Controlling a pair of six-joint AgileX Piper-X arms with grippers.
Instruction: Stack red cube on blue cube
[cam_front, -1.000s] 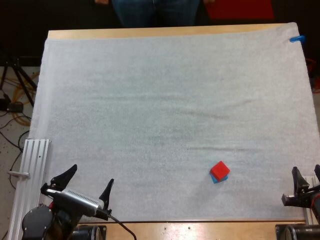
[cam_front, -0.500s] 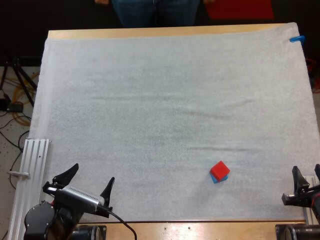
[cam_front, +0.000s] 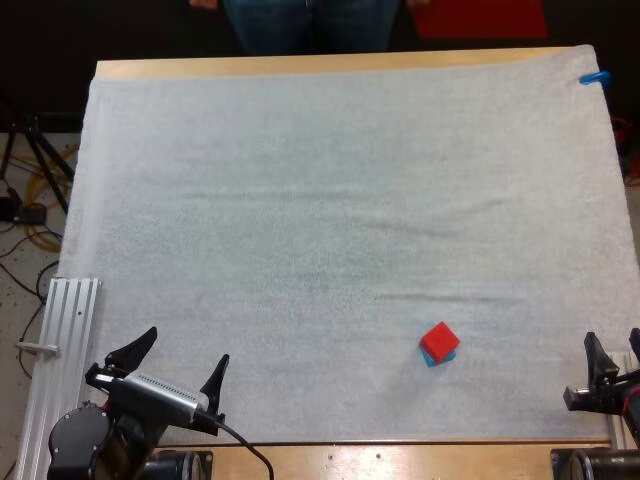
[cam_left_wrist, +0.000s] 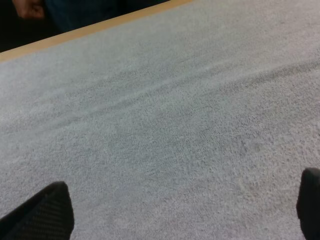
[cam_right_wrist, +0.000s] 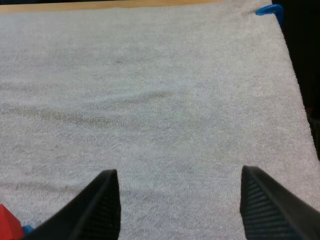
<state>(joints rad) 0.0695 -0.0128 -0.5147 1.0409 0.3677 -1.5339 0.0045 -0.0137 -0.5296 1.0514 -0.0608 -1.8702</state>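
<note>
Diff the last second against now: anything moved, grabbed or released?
Almost nothing. The left gripper shifted very slightly at the mat's near edge in the first half second, then held. Nothing was grasped or let go. The red cube stays on the blue cube. The right gripper is unmoved, and both grippers stay open, away from the cubes.

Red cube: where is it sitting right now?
In the high view the red cube rests on the blue cube, on the near right part of the white mat, nearer my open right gripper than the mat's middle.
</note>
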